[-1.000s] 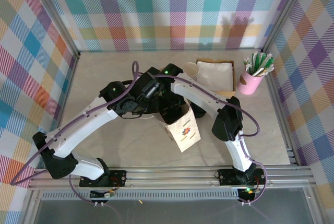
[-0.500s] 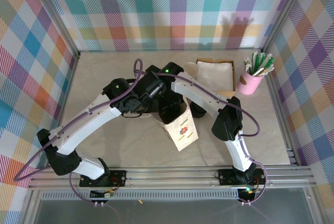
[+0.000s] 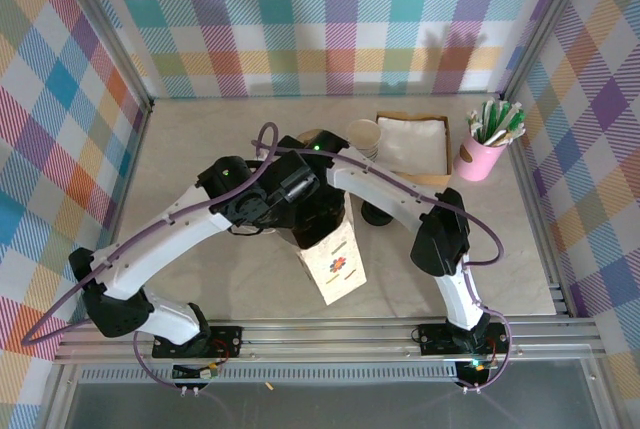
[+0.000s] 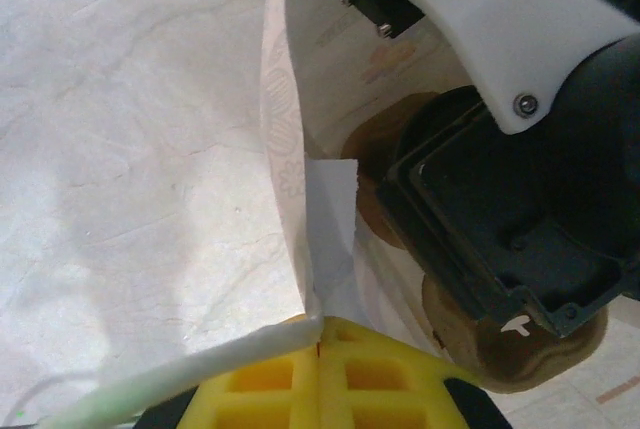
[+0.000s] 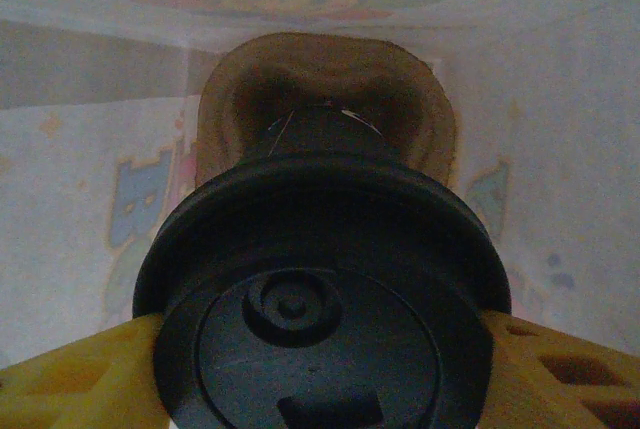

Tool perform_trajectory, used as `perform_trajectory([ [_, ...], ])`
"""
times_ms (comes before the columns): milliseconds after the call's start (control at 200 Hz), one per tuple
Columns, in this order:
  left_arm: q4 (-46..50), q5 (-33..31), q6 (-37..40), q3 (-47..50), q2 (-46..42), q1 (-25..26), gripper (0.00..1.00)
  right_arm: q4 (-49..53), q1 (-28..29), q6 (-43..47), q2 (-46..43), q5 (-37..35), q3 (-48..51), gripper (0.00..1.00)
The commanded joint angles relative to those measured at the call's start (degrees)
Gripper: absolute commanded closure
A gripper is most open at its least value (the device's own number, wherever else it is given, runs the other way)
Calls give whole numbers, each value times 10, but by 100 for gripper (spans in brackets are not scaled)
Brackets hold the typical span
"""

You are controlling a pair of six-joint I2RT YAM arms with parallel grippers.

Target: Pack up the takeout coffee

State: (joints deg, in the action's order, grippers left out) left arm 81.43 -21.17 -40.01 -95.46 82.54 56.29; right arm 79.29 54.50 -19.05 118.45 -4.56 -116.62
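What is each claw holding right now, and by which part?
The right claw holds the takeout coffee from both sides at lid level, inside the paper bag. The left claw is pinched shut on the bag's top edge.

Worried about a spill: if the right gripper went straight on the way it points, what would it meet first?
Likely the brown moulded-pulp cup holder inside the white paper bag, touched first by the black-lidded paper cup in the jaws of the right gripper; depth is unclear.
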Motion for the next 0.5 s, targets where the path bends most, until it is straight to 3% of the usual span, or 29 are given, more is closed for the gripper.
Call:
perform_trajectory([
  [0,-61,8,55,-5,23,22,100,-9,22,12,4,11,16,65],
  [155,-53,12,54,-17,36,22,100,-10,15,19,24,13,0,65],
  [320,-38,6,48,-32,39,22,70,-3,7,23,47,5,-21,63],
  [495,-30,-1,47,-63,33,22,62,1,2,26,51,1,-26,62],
])
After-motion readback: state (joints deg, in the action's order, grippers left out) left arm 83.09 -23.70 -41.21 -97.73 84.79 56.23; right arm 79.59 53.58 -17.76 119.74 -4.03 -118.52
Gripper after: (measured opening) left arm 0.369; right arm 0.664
